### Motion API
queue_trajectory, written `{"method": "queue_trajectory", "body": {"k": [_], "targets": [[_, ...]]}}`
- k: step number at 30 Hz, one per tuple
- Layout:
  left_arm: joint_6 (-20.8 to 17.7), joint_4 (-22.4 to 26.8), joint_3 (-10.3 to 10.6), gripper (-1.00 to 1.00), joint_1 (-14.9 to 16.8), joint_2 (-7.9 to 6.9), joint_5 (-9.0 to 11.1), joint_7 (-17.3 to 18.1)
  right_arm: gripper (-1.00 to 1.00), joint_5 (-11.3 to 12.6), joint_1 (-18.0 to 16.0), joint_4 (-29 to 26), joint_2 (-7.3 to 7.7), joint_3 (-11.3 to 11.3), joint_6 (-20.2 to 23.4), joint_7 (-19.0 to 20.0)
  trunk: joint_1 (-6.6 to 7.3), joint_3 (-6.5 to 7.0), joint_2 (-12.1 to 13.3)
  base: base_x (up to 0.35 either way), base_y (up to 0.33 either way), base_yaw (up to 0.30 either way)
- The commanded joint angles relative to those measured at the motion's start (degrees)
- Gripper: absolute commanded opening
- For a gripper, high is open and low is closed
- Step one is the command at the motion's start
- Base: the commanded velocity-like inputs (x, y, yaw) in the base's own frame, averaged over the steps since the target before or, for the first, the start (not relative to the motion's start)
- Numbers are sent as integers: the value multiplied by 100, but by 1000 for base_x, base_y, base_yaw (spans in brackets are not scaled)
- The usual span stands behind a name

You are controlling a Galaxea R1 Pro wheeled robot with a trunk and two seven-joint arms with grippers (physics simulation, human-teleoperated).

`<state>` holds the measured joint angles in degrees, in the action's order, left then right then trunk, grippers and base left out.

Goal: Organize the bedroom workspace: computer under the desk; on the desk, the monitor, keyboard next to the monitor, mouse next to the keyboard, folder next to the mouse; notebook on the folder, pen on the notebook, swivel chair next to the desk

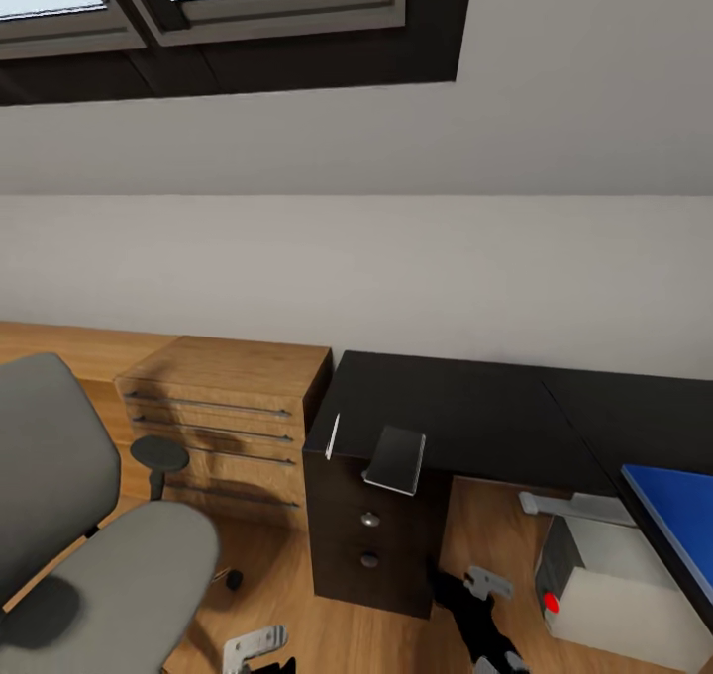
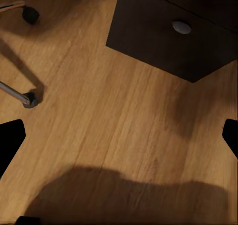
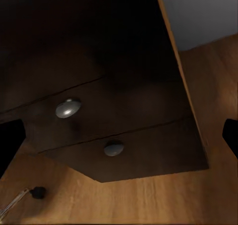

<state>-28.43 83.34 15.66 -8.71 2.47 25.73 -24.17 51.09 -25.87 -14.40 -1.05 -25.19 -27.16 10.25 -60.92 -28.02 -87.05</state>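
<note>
The grey swivel chair (image 1: 89, 545) stands at the left, apart from the black desk (image 1: 475, 407). On the desk's near left corner a dark grey notebook (image 1: 396, 459) overhangs the edge, with the thin white pen (image 1: 333, 434) beside it. The blue folder (image 1: 678, 526) lies on the desk's right wing. Under the desk sits the light grey computer (image 1: 614, 595) with its red dot. My left gripper (image 2: 119, 140) hangs open over bare floor near a chair caster (image 2: 29, 100). My right gripper (image 3: 119, 140) is open, facing the desk's drawer unit (image 3: 99, 126). Monitor, keyboard and mouse are out of view.
A light-wood chest of drawers (image 1: 228, 417) stands against the wall between the chair and the desk. The dark drawer unit (image 1: 368, 545) with round knobs fills the desk's left end. My arms (image 1: 485, 615) hang low over the wooden floor (image 1: 327, 634) in front of it.
</note>
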Motion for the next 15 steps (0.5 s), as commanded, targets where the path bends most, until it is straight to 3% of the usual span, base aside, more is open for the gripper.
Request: {"method": "queue_trajectory", "body": {"k": [1, 9, 15], "targets": [[-97, 85, 5, 100, 1, 28, 59, -100, 100, 115, -6, -72, 34, 29, 72, 138, -23, -23, -45, 0, 0, 0], [-596, 374, 9, 100, 11, 394, 70, -723, 100, 729, -6, -829, 340, 696, 733, 723, -198, -167, -365, 0, 0, 0], [-692, 270, 12, 100, 195, 646, 56, -897, 100, 1331, -6, -1080, 451, 1231, 1202, 971, -330, -275, -606, 0, 0, 0]]}}
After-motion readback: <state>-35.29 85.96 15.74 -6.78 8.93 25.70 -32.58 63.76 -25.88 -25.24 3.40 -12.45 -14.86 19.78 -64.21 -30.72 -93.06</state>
